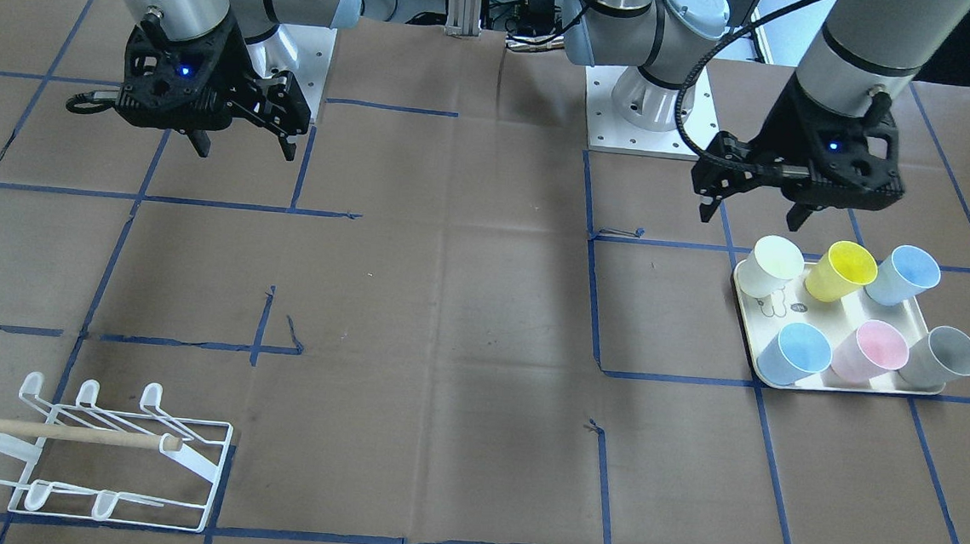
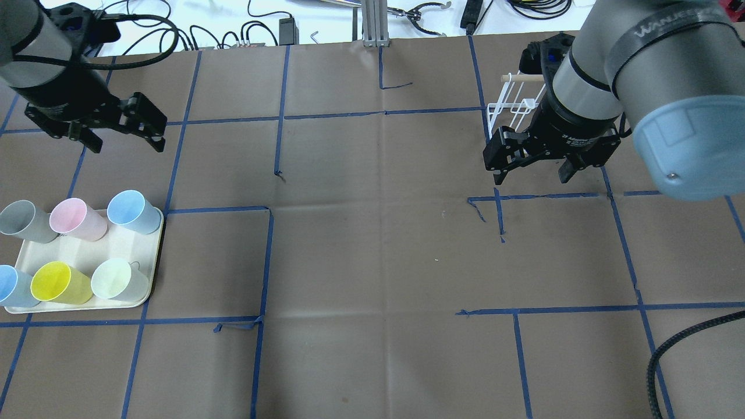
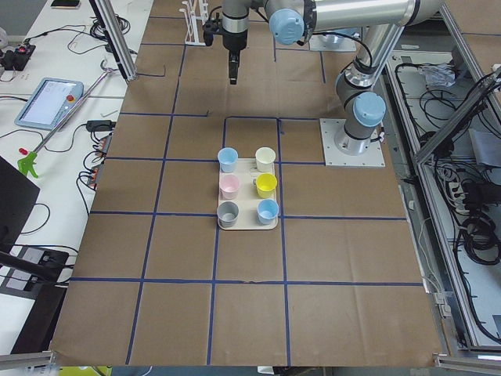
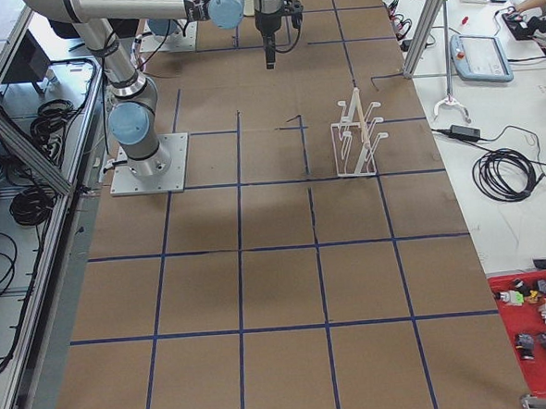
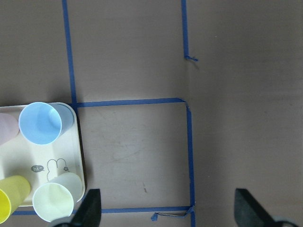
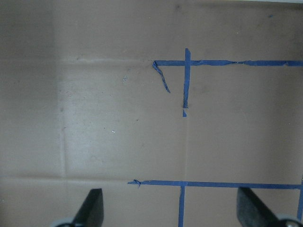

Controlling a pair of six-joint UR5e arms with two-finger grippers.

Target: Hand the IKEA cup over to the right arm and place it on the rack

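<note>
On tray (image 1: 844, 312): six coloured cups (image 1: 872, 350), upright.

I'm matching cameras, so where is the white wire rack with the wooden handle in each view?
Front-facing: white wire rack with wooden dowel handle, bottom left.
Overhead: rack upper right, behind the right tool.
Exterior left: rack top edge.
Exterior right: rack right of centre.
Wrist views: not in either.
Shared landmark: the right tool.

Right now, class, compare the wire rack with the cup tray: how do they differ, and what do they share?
The rack is open white wire with a wooden handle; the tray is solid cream. The rack bears no cup; the tray holds six cups. Both rest on the brown-papered table.
</note>
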